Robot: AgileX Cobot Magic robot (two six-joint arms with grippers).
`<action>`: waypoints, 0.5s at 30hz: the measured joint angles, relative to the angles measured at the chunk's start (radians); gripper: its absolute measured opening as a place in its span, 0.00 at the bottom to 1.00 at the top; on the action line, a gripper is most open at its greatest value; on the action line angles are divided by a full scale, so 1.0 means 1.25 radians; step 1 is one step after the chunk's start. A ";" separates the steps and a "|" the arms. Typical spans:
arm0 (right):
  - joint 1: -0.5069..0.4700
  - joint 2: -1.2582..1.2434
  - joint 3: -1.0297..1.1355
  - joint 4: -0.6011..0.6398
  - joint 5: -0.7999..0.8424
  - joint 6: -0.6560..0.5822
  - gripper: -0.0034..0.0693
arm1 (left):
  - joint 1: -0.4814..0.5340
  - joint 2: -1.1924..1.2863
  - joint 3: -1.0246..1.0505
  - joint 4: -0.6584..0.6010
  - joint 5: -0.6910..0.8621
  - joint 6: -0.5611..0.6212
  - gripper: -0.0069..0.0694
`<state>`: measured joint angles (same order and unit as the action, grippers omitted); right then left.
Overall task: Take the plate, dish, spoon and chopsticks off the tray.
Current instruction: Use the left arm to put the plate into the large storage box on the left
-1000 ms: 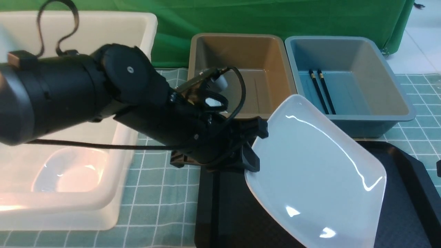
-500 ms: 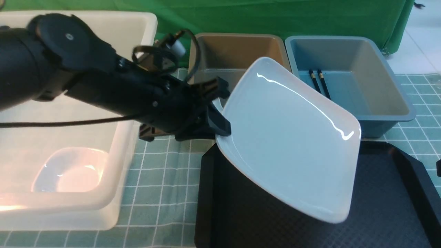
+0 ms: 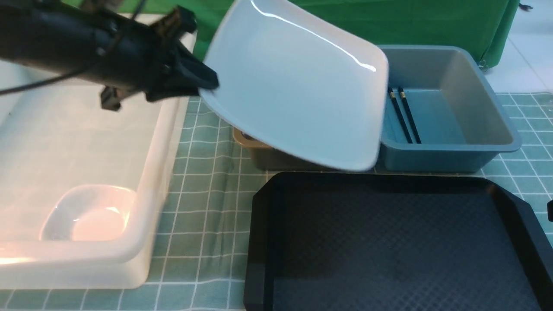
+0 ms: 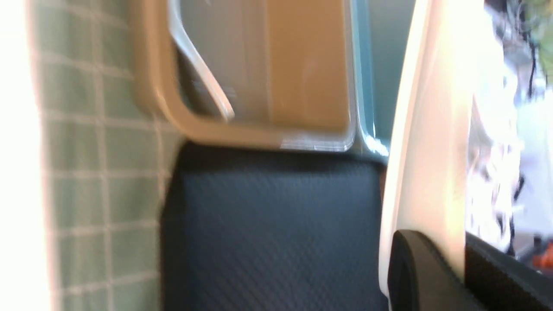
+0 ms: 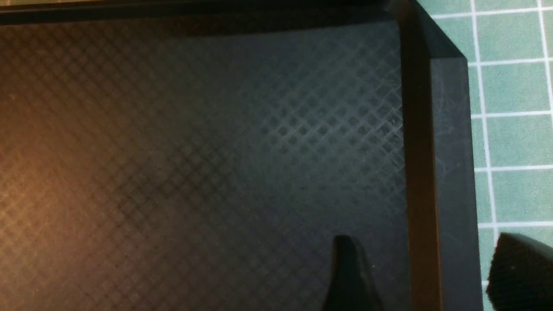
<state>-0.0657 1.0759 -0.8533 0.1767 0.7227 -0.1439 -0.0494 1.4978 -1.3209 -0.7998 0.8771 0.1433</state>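
My left gripper point(image 3: 203, 84) is shut on the left edge of the large white plate point(image 3: 298, 86). The plate hangs tilted in the air above the brown tub, clear of the black tray point(image 3: 259, 242). The left wrist view shows the plate's rim point(image 4: 432, 129) pinched in the left gripper point(image 4: 460, 268). The white spoon point(image 4: 198, 69) lies in the brown tub. Black chopsticks point(image 3: 404, 114) lie in the blue tub. A small white dish point(image 3: 90, 214) sits in the white tub. My right gripper point(image 5: 432, 276) is open, its fingers well above the tray's right rim point(image 5: 449, 172).
A big white tub point(image 3: 142, 242) stands at the left. The brown tub point(image 3: 259, 155) and the blue tub point(image 3: 475, 151) stand behind the tray, on a green checked cloth point(image 3: 207, 207). A green curtain hangs at the back.
My left arm has lifted the plate up off the tray and carried it back and to the left. The right gripper has stayed still.
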 joint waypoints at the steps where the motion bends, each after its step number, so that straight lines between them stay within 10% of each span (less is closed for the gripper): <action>1: 0.000 0.000 0.000 0.000 0.001 0.000 0.67 | 0.029 0.000 -0.009 -0.001 0.009 0.003 0.13; 15: 0.000 0.000 0.000 0.000 0.006 0.000 0.67 | 0.421 0.000 -0.029 -0.093 0.125 0.129 0.13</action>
<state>-0.0657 1.0759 -0.8533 0.1767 0.7305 -0.1439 0.4772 1.4978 -1.3570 -0.9159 1.0334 0.3047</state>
